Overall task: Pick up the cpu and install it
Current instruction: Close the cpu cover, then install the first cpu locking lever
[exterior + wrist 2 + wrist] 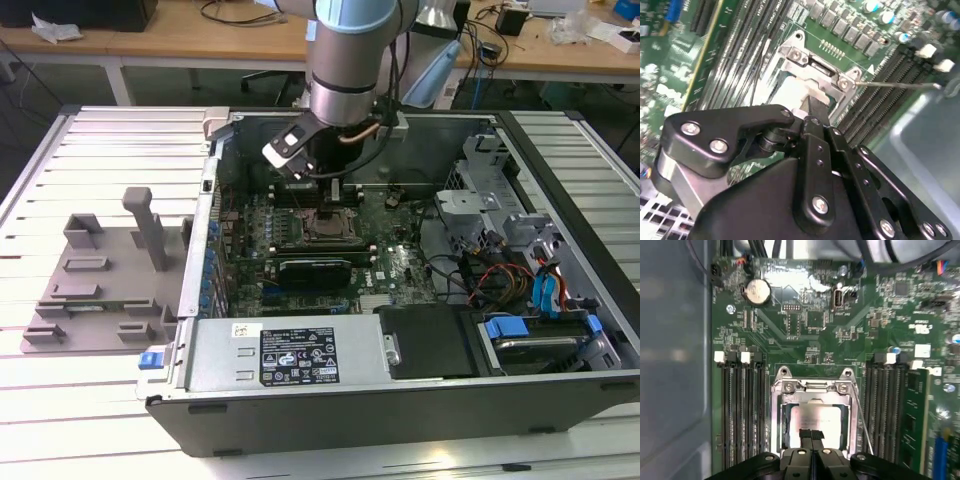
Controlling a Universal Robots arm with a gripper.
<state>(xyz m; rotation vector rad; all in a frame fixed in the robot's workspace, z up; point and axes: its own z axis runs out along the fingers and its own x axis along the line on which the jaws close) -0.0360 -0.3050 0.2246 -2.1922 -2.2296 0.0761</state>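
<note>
- My pincer [811,436] is closed, fingertips together with nothing between them, poised over the cpu [815,417]; I cannot tell if it touches.
- One cpu, silver-topped, lies inside the one socket frame [812,386] on the green motherboard [805,325], with black memory slots [742,410] on both sides.
- One white-and-black label [300,358] sits on the computer case [400,415]; its print is too small to read.
- The case lies open on a white slatted worktop [110,400]. One grey fixture [100,280] stands near the edge at the exterior view's left.
- Pale wooden tables [200,45] stand behind.
</note>
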